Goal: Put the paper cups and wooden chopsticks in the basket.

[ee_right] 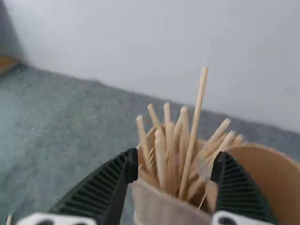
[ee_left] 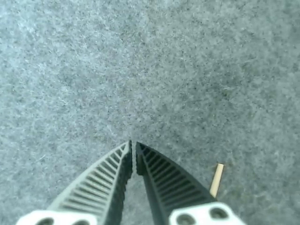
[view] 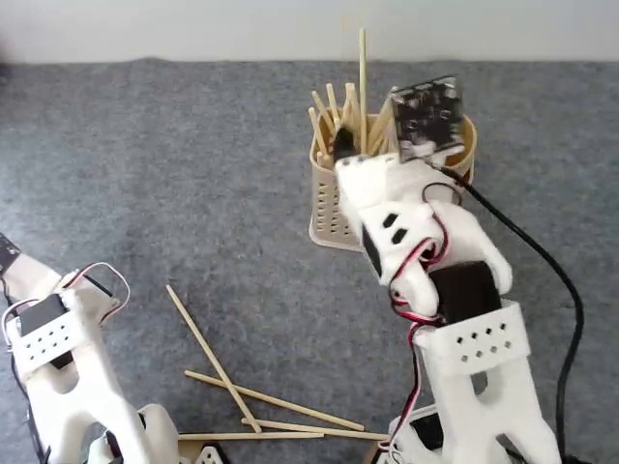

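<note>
The right gripper (ee_right: pixel 176 155) hangs wide open over the basket (view: pixel 332 208) at the far side of the bench (view: pixel 174 145), its jaws either side of the upright chopsticks (view: pixel 350 111) packed in it. A tan paper cup (view: pixel 468 145) sits just beside them. 4 loose chopsticks (view: pixel 274 400) lie on the bench near the left gripper (ee_left: pixel 134 145), which is closed on nothing.

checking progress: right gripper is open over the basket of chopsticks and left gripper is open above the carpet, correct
Not quite: the left gripper is shut, as the left wrist view shows. It is above the carpet, and the right gripper is open over the basket of chopsticks.
</note>
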Robot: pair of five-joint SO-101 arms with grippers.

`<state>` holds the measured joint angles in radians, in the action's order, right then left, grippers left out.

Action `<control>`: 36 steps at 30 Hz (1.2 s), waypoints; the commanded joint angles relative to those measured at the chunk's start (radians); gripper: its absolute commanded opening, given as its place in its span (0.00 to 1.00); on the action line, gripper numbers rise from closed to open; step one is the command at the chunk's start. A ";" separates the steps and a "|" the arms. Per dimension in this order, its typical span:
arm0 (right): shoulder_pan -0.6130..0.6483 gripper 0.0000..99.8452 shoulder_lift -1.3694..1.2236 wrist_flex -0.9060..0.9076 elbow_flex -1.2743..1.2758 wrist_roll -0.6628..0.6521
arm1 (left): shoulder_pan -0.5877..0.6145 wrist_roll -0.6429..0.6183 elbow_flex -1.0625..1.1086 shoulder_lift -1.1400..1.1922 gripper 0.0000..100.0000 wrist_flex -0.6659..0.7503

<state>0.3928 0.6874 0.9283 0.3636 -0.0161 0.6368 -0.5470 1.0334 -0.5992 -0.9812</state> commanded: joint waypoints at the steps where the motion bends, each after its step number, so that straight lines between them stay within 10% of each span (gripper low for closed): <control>1: 0.076 0.26 -0.053 0.283 -0.064 0.009 | -0.009 0.008 -0.004 -0.029 0.01 0.015; 28: 0.800 0.27 -0.088 0.277 0.612 0.052 | 0.173 0.058 -0.007 -0.029 0.01 0.015; 36: 0.885 0.48 -0.090 0.251 0.628 0.149 | 0.255 0.058 -0.007 -0.029 0.01 0.017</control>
<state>1.2444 0.6015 1.1937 0.9943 0.0913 0.8777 -0.4964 1.0334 -0.5992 -0.9812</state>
